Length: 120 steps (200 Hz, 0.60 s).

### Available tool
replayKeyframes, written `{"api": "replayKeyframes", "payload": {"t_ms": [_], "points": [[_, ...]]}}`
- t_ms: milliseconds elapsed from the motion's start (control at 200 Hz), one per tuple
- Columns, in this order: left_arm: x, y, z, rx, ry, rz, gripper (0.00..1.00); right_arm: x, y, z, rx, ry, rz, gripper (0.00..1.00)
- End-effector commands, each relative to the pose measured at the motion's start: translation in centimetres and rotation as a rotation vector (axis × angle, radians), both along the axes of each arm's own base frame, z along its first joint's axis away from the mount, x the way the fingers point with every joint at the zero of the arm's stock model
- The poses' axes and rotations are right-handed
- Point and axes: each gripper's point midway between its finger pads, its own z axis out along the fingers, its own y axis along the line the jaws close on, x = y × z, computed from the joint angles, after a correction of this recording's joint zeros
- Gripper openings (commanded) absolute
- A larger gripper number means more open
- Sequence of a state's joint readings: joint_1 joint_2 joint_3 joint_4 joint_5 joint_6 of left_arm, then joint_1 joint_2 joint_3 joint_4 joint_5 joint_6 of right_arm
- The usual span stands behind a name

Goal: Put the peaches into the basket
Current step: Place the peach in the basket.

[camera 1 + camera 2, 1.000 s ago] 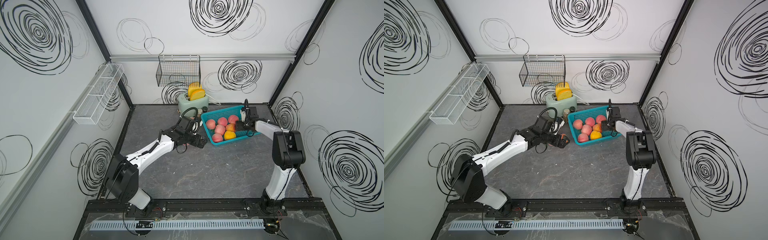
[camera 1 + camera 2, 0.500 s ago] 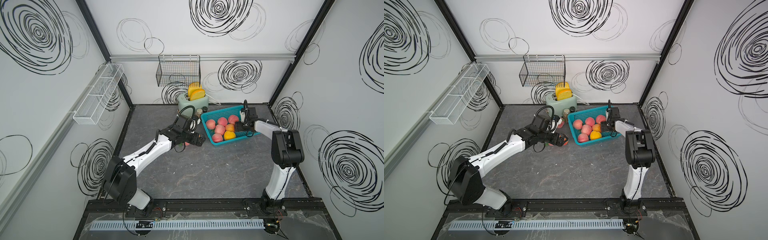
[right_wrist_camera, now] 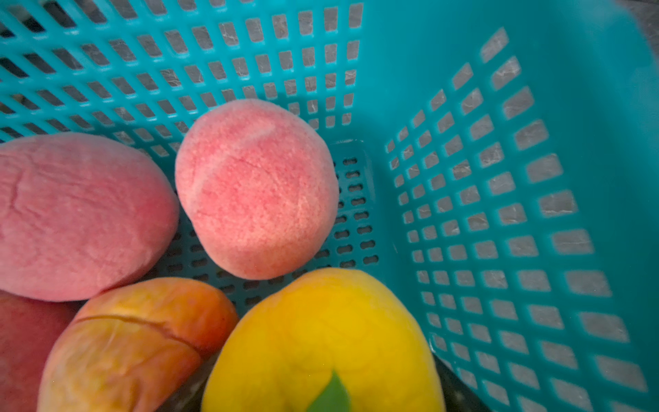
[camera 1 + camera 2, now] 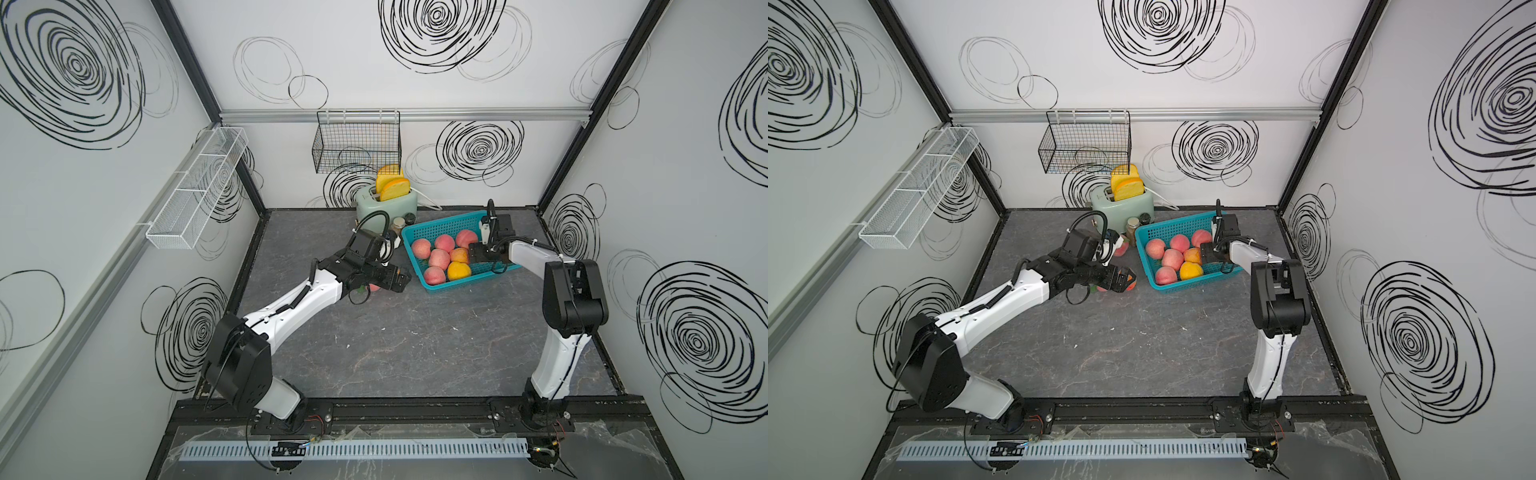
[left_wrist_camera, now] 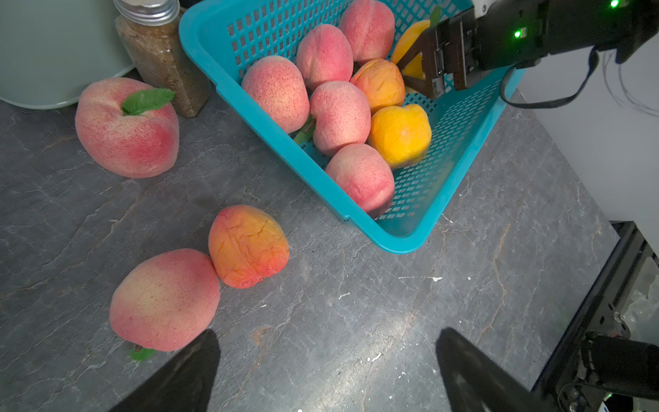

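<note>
Yellow peach [image 3: 321,339] — cut off — half hides right claw [image 5: 410,73].

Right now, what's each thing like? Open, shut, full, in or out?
Basket: on the table, partly full of peaches.
Loose peaches: three, lying on the table outside the basket.
Left fingers: open, empty.
Right fingers: inside the basket at a yellow peach; grip unclear.
Jar: lid on.
Toaster: two bread slices sticking up.
</note>
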<state>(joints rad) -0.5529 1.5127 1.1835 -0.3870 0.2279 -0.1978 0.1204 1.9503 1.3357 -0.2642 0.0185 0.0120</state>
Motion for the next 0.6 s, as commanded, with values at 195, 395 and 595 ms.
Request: {"api": "replayKeyframes", "payload": {"t_ms": [195, 395, 595], "points": [[-0.1, 0.2, 1.2, -0.026, -0.041, -0.009, 0.98, -0.2, 0.4, 2.8, -0.011, -0.033, 0.009, 0.86], [-0.2, 0.2, 1.4, -0.030, -0.044, -0.010, 0.98, -0.3, 0.5, 3.8, -0.015, -0.048, 0.010, 0.88], [-0.3, 0.5, 1.3, -0.024, -0.039, -0.006, 0.98, -0.8, 0.6, 5.4, -0.018, -0.068, 0.013, 0.88]]}}
